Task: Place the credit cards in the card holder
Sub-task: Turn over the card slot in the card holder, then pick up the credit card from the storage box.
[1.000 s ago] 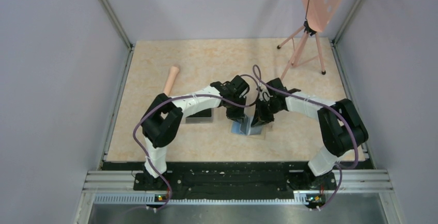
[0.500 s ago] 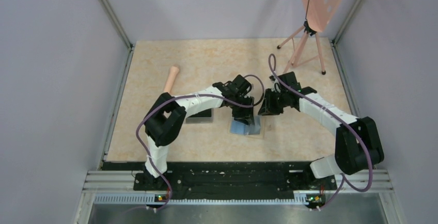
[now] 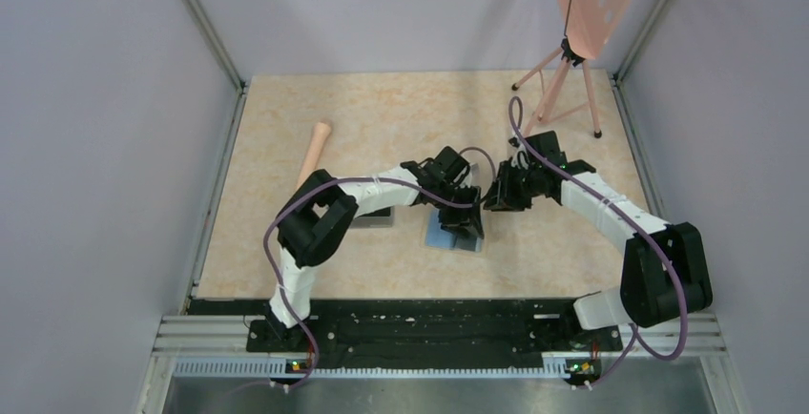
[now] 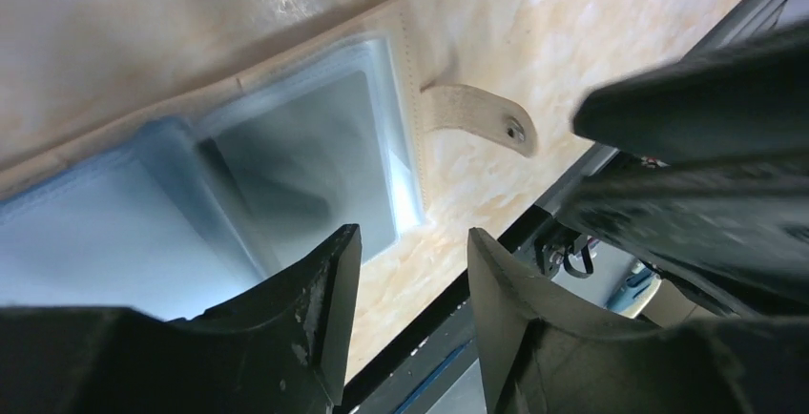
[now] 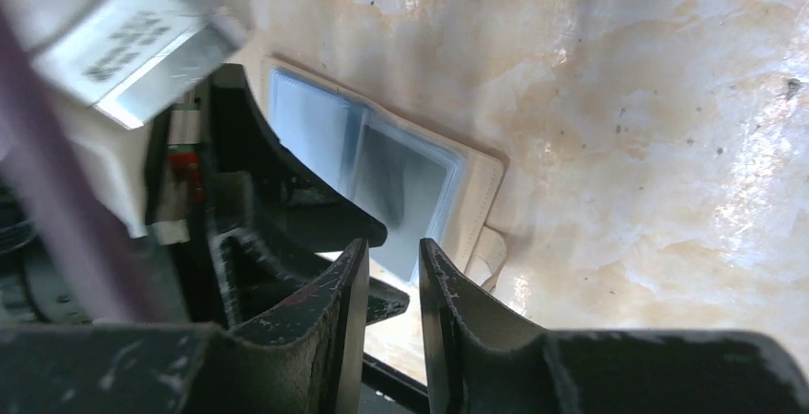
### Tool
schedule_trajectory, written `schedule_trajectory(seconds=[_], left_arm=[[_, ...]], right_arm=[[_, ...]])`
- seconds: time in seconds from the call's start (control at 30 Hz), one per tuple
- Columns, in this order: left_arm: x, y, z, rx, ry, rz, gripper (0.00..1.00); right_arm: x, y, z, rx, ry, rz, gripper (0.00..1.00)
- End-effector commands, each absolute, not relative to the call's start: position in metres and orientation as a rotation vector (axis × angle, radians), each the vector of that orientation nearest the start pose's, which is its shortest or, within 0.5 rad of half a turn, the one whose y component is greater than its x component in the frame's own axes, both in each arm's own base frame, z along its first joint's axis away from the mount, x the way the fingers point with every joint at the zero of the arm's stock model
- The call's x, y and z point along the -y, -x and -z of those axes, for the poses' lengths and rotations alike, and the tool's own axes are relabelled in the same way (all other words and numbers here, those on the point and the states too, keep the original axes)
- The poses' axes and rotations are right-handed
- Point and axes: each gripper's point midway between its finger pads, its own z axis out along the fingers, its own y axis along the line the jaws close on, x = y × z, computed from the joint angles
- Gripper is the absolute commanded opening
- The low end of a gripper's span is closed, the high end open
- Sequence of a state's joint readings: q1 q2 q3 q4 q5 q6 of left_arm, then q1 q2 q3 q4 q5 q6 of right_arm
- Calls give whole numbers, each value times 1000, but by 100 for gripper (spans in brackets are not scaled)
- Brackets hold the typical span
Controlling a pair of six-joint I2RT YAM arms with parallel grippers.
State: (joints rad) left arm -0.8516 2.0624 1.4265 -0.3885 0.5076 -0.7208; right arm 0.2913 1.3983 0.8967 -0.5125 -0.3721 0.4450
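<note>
Glossy marbled tabletop (image 3: 382,109) ran wide past the card holder (image 4: 286,147), which lay open flat with clear grey-blue sleeves. My left claw (image 4: 410,242) hung parted above it, my right claw (image 5: 393,252) barely parted, both empty.

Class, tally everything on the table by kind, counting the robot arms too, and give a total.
Robot arms: 2, left arm and right arm
Card holder: 1
Wooden stick: 1
Tripod stand: 1
Flat box, partly hidden: 1
Total: 6

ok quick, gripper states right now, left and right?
Left gripper: open, nothing between the fingers, over the open card holder.
Right gripper: open by a narrow gap only, holding nothing.
</note>
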Motion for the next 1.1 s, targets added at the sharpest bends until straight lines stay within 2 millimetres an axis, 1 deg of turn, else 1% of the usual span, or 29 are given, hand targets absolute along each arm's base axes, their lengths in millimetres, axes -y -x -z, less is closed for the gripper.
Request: schedule_trajectory(seconds=[0.0,0.03,0.07,0.13,0.23,0.27,0.33,0.4,0.43,0.47,0.5,0.57,0.63,0.7,0.77,0.8,0.9,0.97,1.07], left_arm=[[425,-243,-117,-2604,-444,1205,51],[421,-248,-125,-2569,-430,1213,52],[415,-251,-128,-2552,-412,1211,52],[404,-262,-144,-2486,-366,1225,53],[380,-278,-161,-2407,-261,1276,55],[370,-285,-170,-2371,-224,1302,55],[347,-296,-179,-2332,-138,1358,56],[318,-309,-190,-2272,-56,1397,56],[303,-314,-191,-2263,-16,1400,56],[286,-320,-190,-2257,27,1387,56],[268,-323,-186,-2274,66,1357,56],[234,-326,-177,-2331,108,1259,56],[205,-326,-169,-2398,134,1150,56],[183,-324,-161,-2471,152,1051,56],[168,-321,-153,-2539,155,956,55],[163,-320,-150,-2570,151,911,55],[148,-317,-132,-2676,151,772,55],[140,-316,-122,-2738,146,694,55],[130,-314,-109,-2815,137,606,54]], right_arm=[[-173,-275,-103,-2631,-9,-799,27],[-175,-277,-105,-2626,-2,-806,28],[-177,-278,-107,-2625,6,-811,29],[-183,-281,-110,-2622,23,-822,31],[-196,-286,-114,-2623,52,-837,34],[-202,-288,-115,-2626,63,-842,34],[-216,-293,-118,-2627,86,-854,36],[-230,-299,-122,-2630,98,-867,37],[-238,-302,-122,-2633,101,-874,38],[-246,-305,-124,-2631,107,-884,38],[-256,-307,-123,-2642,110,-896,38],[-275,-312,-126,-2639,108,-930,39],[-294,-315,-130,-2632,119,-975,40],[-311,-319,-130,-2636,139,-1000,41],[-324,-323,-128,-2641,149,-1027,43],[-330,-325,-131,-2635,152,-1050,44],[-345,-329,-130,-2640,150,-1096,47],[-356,-330,-129,-2646,156,-1125,47],[-373,-325,-123,-2668,178,-1163,48]])
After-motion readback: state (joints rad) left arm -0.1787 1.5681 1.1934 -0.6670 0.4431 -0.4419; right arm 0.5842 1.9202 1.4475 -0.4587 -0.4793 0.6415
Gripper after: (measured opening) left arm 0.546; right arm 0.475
